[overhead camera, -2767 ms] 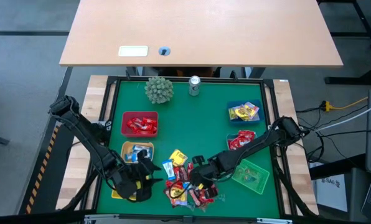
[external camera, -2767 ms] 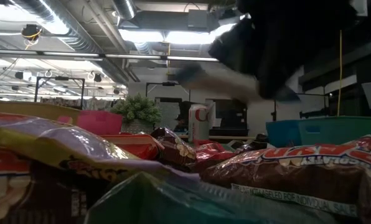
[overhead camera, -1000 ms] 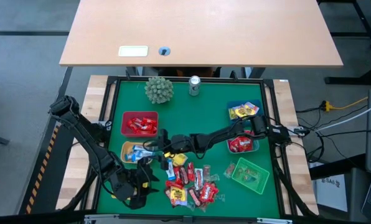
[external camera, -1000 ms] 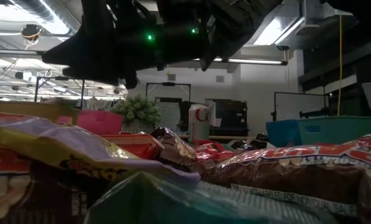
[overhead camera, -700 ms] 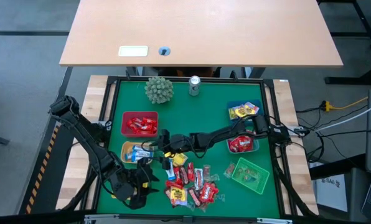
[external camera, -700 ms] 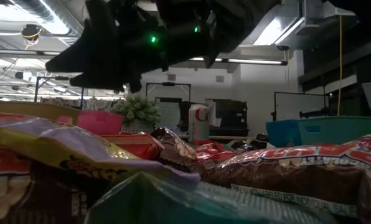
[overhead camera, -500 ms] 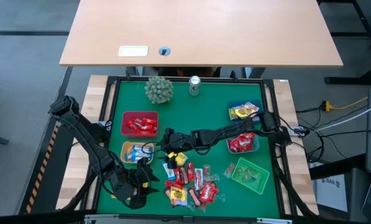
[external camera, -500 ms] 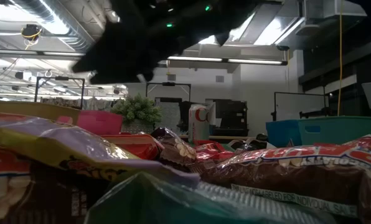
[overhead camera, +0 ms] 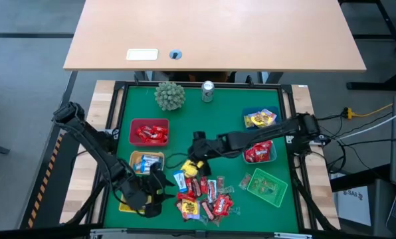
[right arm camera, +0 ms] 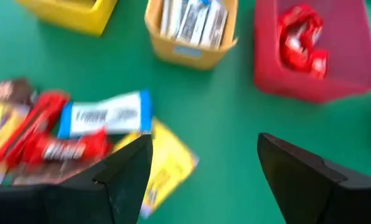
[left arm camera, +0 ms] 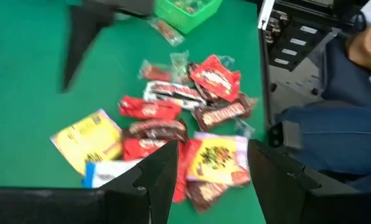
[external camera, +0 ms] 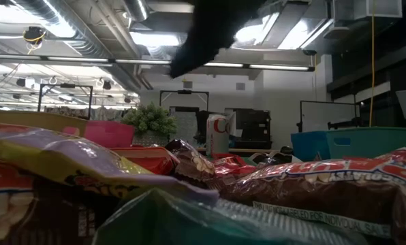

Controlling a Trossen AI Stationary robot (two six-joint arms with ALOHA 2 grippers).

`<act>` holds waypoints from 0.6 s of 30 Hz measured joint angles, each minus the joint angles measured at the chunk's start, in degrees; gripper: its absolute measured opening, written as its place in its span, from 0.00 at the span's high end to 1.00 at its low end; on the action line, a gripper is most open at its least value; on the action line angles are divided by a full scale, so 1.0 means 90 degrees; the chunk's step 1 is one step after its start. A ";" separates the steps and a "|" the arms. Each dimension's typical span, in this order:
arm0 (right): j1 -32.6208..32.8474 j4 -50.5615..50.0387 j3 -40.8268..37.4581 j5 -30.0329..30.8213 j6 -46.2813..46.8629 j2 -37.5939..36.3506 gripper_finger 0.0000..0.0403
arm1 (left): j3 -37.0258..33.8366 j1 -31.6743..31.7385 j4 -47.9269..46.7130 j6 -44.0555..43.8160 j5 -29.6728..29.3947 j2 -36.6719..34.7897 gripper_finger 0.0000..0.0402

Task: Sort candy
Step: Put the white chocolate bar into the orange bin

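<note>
Dozens of small wrapped sweets, the candy (overhead camera: 201,196), lie heaped near the front edge of the green desk (overhead camera: 214,123): glossy red, brown, yellow and blue-white wrappers, crinkled and overlapping. More pieces sit sorted in small baskets, red ones in the red basket (overhead camera: 149,132), blue-white ones in the light orange basket (overhead camera: 147,162). The right gripper (overhead camera: 197,147) hangs over the mat just behind the heap, fingers (right arm camera: 120,180) apart and empty. The left gripper (overhead camera: 157,189) waits beside the heap, fingers (left arm camera: 157,174) apart.
</note>
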 joint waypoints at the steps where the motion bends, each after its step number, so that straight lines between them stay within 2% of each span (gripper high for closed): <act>1: 0.0057 -0.0090 -0.0163 0.0049 0.0002 -0.0154 0.28 | -0.0001 0.0072 0.0034 0.0161 0.0000 0.0000 0.56; 5: 0.0338 -0.0216 -0.1081 0.0396 0.0220 -0.0930 0.28 | 0.0000 0.0400 0.0341 0.1154 0.0098 0.0000 0.56; 12: 0.0690 -0.0197 -0.2684 0.1102 0.1470 -0.2103 0.28 | 0.0000 0.1162 0.0623 0.3127 0.1042 0.0009 0.56; 15: 0.0845 0.0097 -0.3249 0.1071 0.1812 -0.2413 0.28 | 0.0000 0.1477 0.0639 0.3963 0.1492 0.0162 0.56; 18: 0.1031 0.0403 -0.3638 0.0760 0.1904 -0.2477 0.28 | 0.0000 0.1715 0.0636 0.4694 0.2005 0.0440 0.56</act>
